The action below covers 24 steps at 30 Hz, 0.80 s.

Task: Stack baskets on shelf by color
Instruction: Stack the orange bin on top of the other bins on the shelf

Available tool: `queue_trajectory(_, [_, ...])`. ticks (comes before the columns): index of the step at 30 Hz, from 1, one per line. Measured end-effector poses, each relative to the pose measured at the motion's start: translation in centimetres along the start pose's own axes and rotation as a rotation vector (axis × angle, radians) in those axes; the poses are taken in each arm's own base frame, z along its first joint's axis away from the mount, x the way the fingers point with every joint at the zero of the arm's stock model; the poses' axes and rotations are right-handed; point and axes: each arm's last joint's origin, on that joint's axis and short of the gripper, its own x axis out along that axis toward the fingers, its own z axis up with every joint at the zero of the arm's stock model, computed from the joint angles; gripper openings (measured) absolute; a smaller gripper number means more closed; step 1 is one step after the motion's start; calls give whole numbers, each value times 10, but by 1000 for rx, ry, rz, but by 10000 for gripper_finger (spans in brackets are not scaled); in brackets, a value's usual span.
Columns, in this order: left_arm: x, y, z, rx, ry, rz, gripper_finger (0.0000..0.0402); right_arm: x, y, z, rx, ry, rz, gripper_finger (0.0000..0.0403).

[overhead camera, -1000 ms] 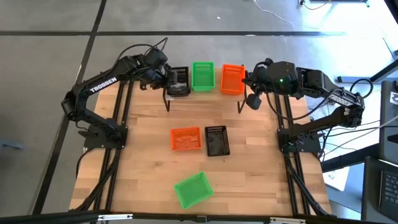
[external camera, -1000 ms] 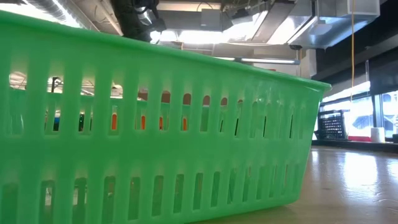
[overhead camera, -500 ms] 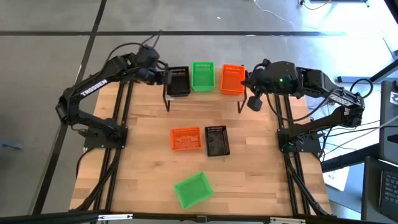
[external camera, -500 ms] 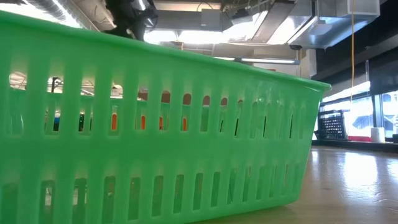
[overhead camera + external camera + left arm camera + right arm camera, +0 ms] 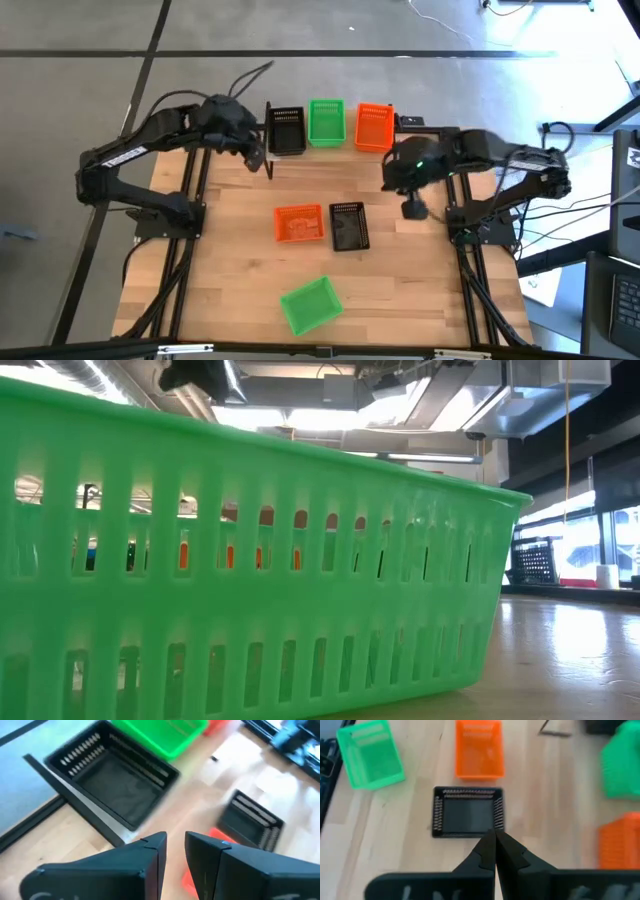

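In the high view the shelf (image 5: 330, 148) stands at the table's far edge and carries a black basket (image 5: 287, 130), a green basket (image 5: 326, 122) and an orange basket (image 5: 375, 126) side by side. On the tabletop rest an orange basket (image 5: 299, 224), a black basket (image 5: 349, 226) beside it, and a green basket (image 5: 311, 305) near the near edge. My left gripper (image 5: 255, 155) hovers just in front of the shelf's left end, narrowly open (image 5: 175, 842). My right gripper (image 5: 412, 205) hangs right of the table's black basket (image 5: 468, 812), shut (image 5: 495, 845).
The near green basket (image 5: 250, 560) fills the low view and hides most of the table. The shelf's thin black legs (image 5: 270, 165) stand close to my left gripper. Bare wood lies along the table's left and right sides. Black frame rails run down both table edges.
My left gripper has risen and turned near the shelf's black basket. My right gripper has swung from the shelf's right end toward the near edge, to a spot beside the table's black basket. No basket has moved.
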Motion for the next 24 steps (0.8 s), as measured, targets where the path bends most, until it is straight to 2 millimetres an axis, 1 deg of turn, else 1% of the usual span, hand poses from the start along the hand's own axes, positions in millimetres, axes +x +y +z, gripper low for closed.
queue_trajectory(3, [-10, -9, -6, 26, -11, -47, 60, 19, 5, 5, 53, 57, 19, 2])
queue_trajectory(6, [-20, -15, -11, 54, -20, -91, 60, 38, 6, 10, 95, 112, 21, 9])
queue_trajectory(11, [-29, -22, -16, 61, -21, -140, 60, 65, 5, 15, 112, 185, 23, 35])
queue_trajectory(13, [-31, -24, -19, 71, -15, -151, 60, 75, 6, 17, 108, 207, 51, 50])
queue_trajectory(20, [-33, -29, -22, 74, -5, -178, 59, 119, 5, 37, 40, 120, 77, 110])
queue_trajectory(24, [-34, -32, -24, 86, 4, -190, 59, 151, 7, 45, -65, 101, 136, 119])
